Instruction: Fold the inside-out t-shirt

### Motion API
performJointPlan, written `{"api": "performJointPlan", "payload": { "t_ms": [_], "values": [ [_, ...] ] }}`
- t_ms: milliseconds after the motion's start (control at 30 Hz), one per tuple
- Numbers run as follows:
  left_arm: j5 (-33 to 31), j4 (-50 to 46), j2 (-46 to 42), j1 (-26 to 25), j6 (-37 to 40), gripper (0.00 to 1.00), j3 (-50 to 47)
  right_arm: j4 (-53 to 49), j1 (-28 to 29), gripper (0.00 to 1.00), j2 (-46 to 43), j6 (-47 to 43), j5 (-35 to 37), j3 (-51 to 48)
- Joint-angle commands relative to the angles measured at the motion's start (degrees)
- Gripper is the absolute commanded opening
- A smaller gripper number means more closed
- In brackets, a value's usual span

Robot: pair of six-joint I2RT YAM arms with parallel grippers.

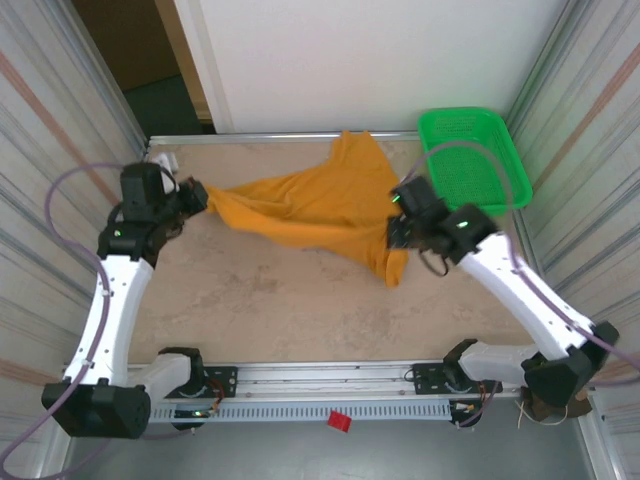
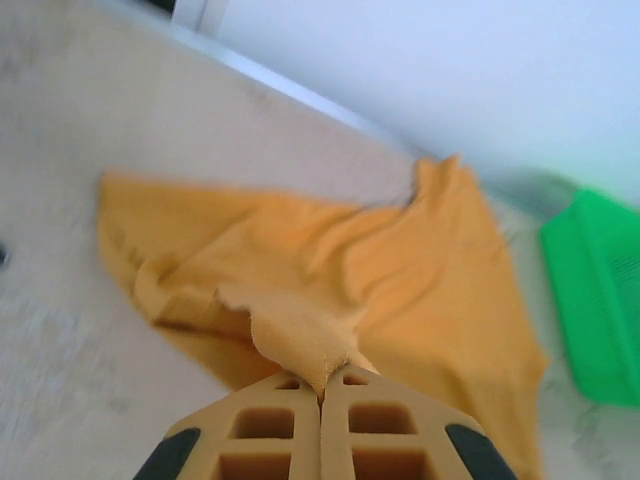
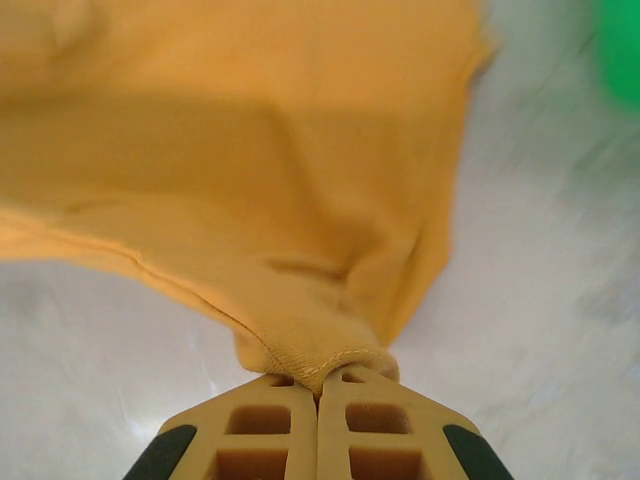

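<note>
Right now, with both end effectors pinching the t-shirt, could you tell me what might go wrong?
The left end effector and right end effector each grip only a small bunch of the mustard t-shirt; pulling apart may slip it free.
The fabric is creased and twisted, so folding now would likely trap wrinkles.
A grey cable loops over the green basket and could snag it.

Beige mottled table [image 1: 250, 290], mustard t-shirt [image 1: 320, 205] lying partly on it, green basket [image 1: 475, 165] seemingly at far-right corner.
</note>
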Motion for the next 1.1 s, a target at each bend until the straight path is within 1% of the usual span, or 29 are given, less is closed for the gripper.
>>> {"api": "performJointPlan", "payload": {
  "t_ms": [0, 133, 233, 333, 433, 533, 633, 733, 800, 867, 967, 1033, 1067],
  "values": [
    [2.14, 0.21, 2.56, 0.72, 1.37, 0.0, 10.92, -4.16, -6.31, 0.0, 1.21, -11.5, -4.22, 8.93],
    [2.11, -0.92, 5.11, 0.81, 1.33, 0.0, 22.31, -7.38, -9.56, 0.0, 5.18, -16.37, -2.35, 23.94],
    [1.85, -1.54, 5.91, 0.96, 0.61, 0.0, 29.51, -7.94, -11.91, 0.0, 5.69, -17.15, -2.77, 33.06],
    [2.04, -1.37, 6.01, 0.98, -0.91, 0.0, 35.55, -7.32, -13.33, 0.0, 5.4, -16.95, -1.99, 40.73],
    [0.52, -0.91, 5.5, 0.92, -2.02, 0.0, 39.58, -4.43, -14.18, 0.0, 4.59, -17.06, 0.1, 47.19],
    [-0.13, -0.63, 5.22, 0.99, -3.25, 0.0, 41.54, -1.91, -14.84, 0.0, 5.37, -18.27, 0.96, 53.81],
    [0.21, -0.45, 4.97, 0.92, -4.58, 0.0, 40.83, -1.2, -14.84, 0.0, 8.11, -19.17, -0.53, 58.85],
    [-0.33, -0.05, 5.33, 0.92, -5.34, 0.0, 37.38, -0.3, -15.05, 0.0, 11.67, -20.19, -1.05, 59.36],
    [-1.05, 1.15, 6.5, 0.94, -4.98, 0.0, 34.45, 0.89, -16.33, 0.0, 14.84, -20.55, -2.26, 59.04],
    [-1.48, 2.15, 9.49, 1.11, -4.5, 0.0, 32.94, 2.69, -18.31, 0.0, 18.53, -20.13, -4.08, 59.22],
    [1.31, 5.06, 16.79, 2.14, -5.07, 0.0, 32.98, 6.09, -22.26, 0.0, 25.78, -17.8, -8.51, 61.48],
    [3.15, 9.11, 22.83, 2.67, -5.6, 0.0, 34.71, 5.87, -24.72, 0.0, 33.47, -16.77, -10.61, 69.32],
    [3.84, 9.39, 26.02, 2.91, -6.0, 0.0, 37.02, 5.61, -25.67, 0.0, 37.13, -16.42, -11.39, 73.69]
  ]
}}
